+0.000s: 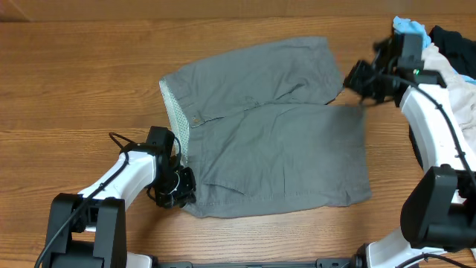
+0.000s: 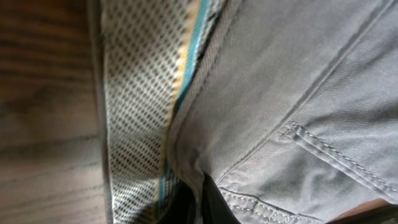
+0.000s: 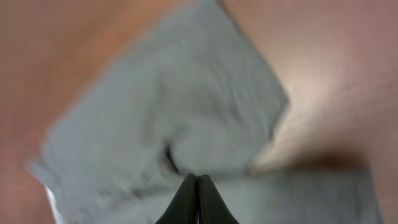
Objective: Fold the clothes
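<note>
The gray shorts lie spread flat on the wooden table, with the pale speckled waistband lining at the left and both legs pointing right. My left gripper sits at the near waistband corner. In the left wrist view it is shut on a fold of gray cloth beside the lining. My right gripper hovers at the hem of the far leg. In the right wrist view its fingers are pressed together over the blurred gray fabric, and I see nothing between them.
A whitish garment, a light-blue cloth and a dark item are piled at the back right, behind the right arm. Bare wood stretches to the left and behind the shorts.
</note>
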Controlling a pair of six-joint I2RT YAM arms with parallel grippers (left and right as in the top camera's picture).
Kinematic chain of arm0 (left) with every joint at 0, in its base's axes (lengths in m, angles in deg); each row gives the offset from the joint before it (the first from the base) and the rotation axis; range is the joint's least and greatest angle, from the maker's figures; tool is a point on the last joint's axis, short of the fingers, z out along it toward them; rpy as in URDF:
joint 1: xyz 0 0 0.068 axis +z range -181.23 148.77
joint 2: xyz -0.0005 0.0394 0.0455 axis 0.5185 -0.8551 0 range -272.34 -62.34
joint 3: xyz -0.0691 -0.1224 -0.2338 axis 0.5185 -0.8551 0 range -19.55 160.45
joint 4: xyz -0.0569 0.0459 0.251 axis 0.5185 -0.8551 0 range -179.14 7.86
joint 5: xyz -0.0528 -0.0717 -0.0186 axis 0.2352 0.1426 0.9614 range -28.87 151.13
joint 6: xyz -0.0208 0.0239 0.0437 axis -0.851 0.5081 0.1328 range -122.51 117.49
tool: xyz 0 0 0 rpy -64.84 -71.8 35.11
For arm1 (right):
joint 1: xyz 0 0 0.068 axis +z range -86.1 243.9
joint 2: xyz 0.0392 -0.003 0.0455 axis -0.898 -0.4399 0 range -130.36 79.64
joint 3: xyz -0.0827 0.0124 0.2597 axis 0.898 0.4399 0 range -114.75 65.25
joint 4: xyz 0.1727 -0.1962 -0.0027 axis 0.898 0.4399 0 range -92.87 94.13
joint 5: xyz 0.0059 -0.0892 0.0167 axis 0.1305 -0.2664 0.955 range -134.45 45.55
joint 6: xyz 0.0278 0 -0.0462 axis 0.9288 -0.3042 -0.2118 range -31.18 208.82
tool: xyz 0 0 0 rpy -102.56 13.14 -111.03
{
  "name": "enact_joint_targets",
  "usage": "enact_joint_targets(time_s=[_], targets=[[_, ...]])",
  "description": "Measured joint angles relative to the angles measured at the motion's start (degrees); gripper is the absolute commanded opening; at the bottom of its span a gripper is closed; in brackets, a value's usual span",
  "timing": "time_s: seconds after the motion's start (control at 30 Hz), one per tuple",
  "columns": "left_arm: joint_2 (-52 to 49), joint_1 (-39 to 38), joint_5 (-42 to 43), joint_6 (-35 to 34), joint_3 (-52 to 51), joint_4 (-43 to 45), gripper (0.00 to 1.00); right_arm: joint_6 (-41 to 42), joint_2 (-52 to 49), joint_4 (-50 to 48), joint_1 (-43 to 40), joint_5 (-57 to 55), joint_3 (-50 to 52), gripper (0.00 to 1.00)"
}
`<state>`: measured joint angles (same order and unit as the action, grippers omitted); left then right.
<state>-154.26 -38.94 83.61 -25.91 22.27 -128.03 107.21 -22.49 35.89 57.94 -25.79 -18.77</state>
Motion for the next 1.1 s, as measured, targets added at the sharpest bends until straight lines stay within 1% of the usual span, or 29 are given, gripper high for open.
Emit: enact_joint_targets(time_s=[0.07,0.1,0.2,0.23,0.27,0.33,0.53,0.8,0.97,1.0,1.1], targets=[[-0.1,0.0,-0.1,0.6,0.7,0.3,0.04,0.0,-0.5,-2.6,0.0,0.0,-1.5,0.04],[-0.2,0.0,-0.3,1.0,1.4,0.2,0.11,0.0,-1.0,-3.5,0.0,0.0,-2.2,0.04],[-0.3,0.0,-1.1,2.1,4.7,-0.9,0.44,0.0,-3.8,-4.2,0.0,0.0,-4.3,0.04],[-0.3,0.0,-1.2,2.4,5.9,-1.5,0.62,0.0,-5.3,-4.0,0.1,0.0,-5.3,0.04],[-0.3,0.0,-1.4,2.4,7.0,-1.7,0.73,0.0,-7.2,-3.7,0.1,0.1,-6.8,0.04],[-0.3,0.0,-1.6,2.5,8.0,-1.9,0.75,-0.1,-10.9,-2.8,0.2,0.3,-9.9,0.04],[-0.3,0.0,-2.6,2.4,8.1,-2.4,0.72,-1.2,-19.6,-1.8,1.6,0.4,-17.3,0.04],[-0.3,0.0,-3.1,0.8,5.9,2.0,0.66,-2.6,-23.1,-3.4,4.7,-1.7,-18.8,0.04],[-0.3,0.0,-3.1,0.4,5.0,2.0,0.68,-3.2,-26.9,-3.2,7.2,-6.2,-18.9,0.04],[-0.3,0.0,-3.1,0.4,5.0,2.2,0.7,-3.3,-27.6,-3.3,7.6,-6.9,-18.9,0.04],[-0.3,0.0,-3.2,0.0,4.8,4.0,0.7,-3.4,-29.8,-3.3,8.4,-8.3,-18.9,0.04]])
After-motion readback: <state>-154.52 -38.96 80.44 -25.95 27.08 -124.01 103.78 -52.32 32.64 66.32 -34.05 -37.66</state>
